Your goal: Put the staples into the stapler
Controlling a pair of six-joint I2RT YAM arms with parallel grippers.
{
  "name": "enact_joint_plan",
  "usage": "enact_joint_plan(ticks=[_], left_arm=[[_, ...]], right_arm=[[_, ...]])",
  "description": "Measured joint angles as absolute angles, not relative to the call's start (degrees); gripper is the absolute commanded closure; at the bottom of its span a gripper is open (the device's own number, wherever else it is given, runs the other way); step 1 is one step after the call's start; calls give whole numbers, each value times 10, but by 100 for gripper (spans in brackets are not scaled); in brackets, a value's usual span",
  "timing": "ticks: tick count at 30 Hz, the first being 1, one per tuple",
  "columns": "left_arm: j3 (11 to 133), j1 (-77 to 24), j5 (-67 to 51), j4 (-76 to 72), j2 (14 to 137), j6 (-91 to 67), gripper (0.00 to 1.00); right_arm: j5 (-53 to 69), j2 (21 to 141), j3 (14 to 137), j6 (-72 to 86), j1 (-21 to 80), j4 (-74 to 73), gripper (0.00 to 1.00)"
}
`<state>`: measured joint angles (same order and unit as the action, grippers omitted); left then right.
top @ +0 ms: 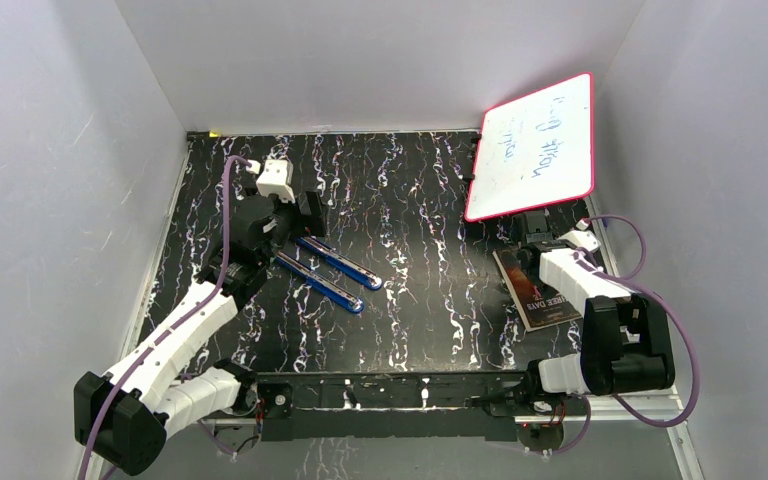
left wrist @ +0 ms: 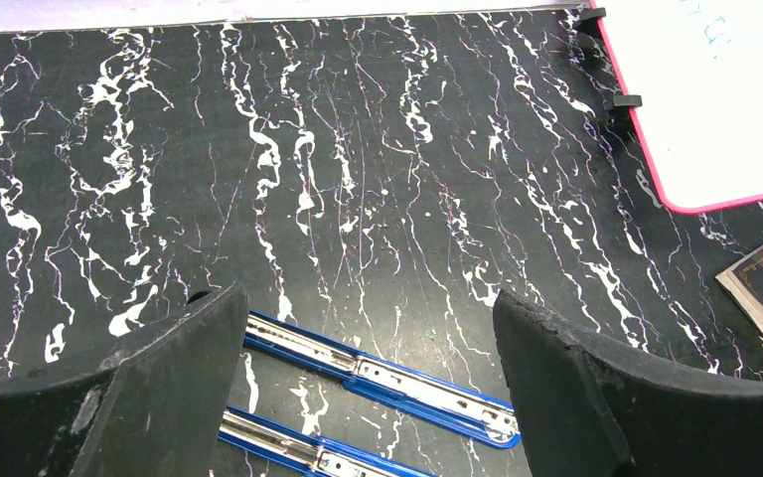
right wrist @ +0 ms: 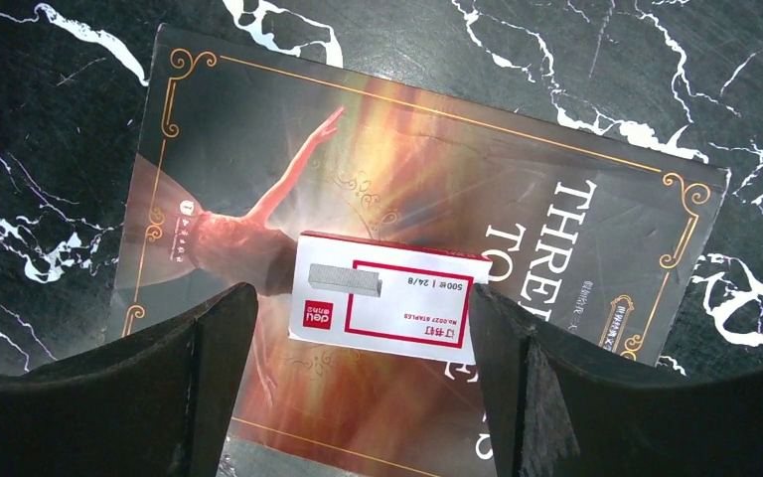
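Note:
Two blue drawer slides lie flat on the black marbled table, side by side with silvery channels facing up (left wrist: 378,373). My left gripper (top: 290,225) hovers over the slides' far-left ends, open (left wrist: 366,298) and holding nothing. On the right, my right gripper (top: 535,232) hangs open (right wrist: 361,293) over a small red-and-white staple box (right wrist: 387,298) resting on a book. The box sits between the fingers; the right fingertip (right wrist: 492,328) is at its edge, the left one stands apart. A grey strip of staples lies on top of the box.
The book (right wrist: 407,149), with a dancer on its cover, lies near the table's right edge (top: 545,300). A pink-framed whiteboard (top: 535,145) leans at the back right. White walls close in the table on three sides.

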<state>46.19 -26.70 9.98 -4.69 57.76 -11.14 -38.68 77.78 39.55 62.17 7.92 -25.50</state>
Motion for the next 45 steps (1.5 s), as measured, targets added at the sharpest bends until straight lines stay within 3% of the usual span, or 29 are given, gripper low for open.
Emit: enact_joint_plan(ticks=[12,21,45], left_arm=[[456,-267,100,-47,577,-113,8],[455,-267,100,-47,577,-116,8],[455,-267,100,-47,577,-116,7]], right_arm=[[-373,764,395,601,79,-256,6],[-371,775,396,582,79,-268,6],[-373,792,387,565,79,-233,30]])
